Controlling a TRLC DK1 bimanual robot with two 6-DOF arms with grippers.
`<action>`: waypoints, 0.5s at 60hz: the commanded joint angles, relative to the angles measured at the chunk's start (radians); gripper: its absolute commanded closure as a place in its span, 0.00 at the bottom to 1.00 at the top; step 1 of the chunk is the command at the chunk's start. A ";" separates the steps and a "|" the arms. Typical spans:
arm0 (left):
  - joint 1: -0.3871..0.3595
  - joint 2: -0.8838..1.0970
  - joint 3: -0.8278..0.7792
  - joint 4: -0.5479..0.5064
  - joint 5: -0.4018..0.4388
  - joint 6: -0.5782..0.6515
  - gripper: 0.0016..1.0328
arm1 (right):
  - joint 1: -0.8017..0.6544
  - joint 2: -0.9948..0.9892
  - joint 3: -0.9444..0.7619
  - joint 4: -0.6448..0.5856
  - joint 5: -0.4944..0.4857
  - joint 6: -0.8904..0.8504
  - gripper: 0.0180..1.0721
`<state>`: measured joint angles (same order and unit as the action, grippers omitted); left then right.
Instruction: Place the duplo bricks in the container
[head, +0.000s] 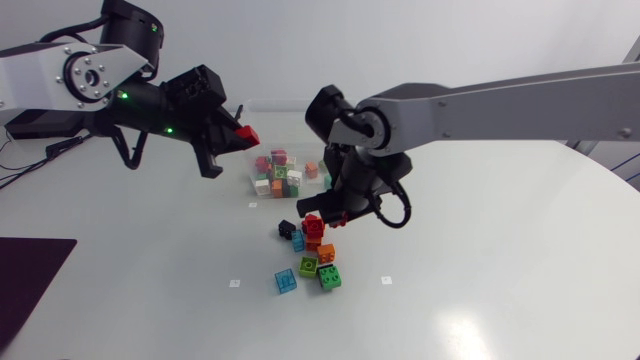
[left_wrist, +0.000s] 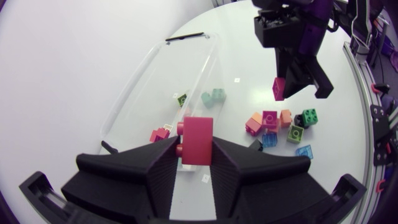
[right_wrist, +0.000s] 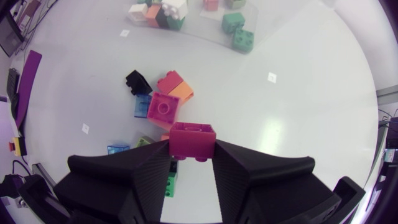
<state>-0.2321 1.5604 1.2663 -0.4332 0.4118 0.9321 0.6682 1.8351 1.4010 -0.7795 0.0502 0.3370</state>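
Left gripper (left_wrist: 196, 149) clamped red duplo brick (left_wrist: 198, 140) above clear container (left_wrist: 134, 87). Right gripper (right_wrist: 193, 152) clamped pink-red brick (right_wrist: 193, 138) over loose brick pile (head: 312, 258).

A white, faintly glossy table (head: 500, 260) with a curved edge carries small square markers (head: 386, 279) and a dark mat (head: 30, 285) near its left edge

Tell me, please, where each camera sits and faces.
Head view: fixed above the table, looking down; both arms enter from the sides.
Left wrist view: on the left arm; fingers gripping a red brick over the container.
Right wrist view: on the right arm; fingers gripping a magenta brick over the loose bricks.
Shared: both wrist views show container and loose bricks.
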 joint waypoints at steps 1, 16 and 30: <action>-0.013 0.064 0.056 0.037 0.009 -0.087 0.80 | -0.032 -0.053 -0.014 0.006 0.007 -0.023 0.67; -0.012 0.230 0.225 0.099 0.007 -0.227 0.80 | -0.076 -0.108 0.056 0.011 0.004 -0.066 0.70; -0.013 0.346 0.335 0.133 -0.045 -0.322 0.78 | -0.090 -0.079 0.165 0.013 0.000 -0.085 0.70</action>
<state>-0.2398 1.8603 1.5558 -0.3222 0.3805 0.6655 0.5819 1.7447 1.5158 -0.7780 0.0502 0.2741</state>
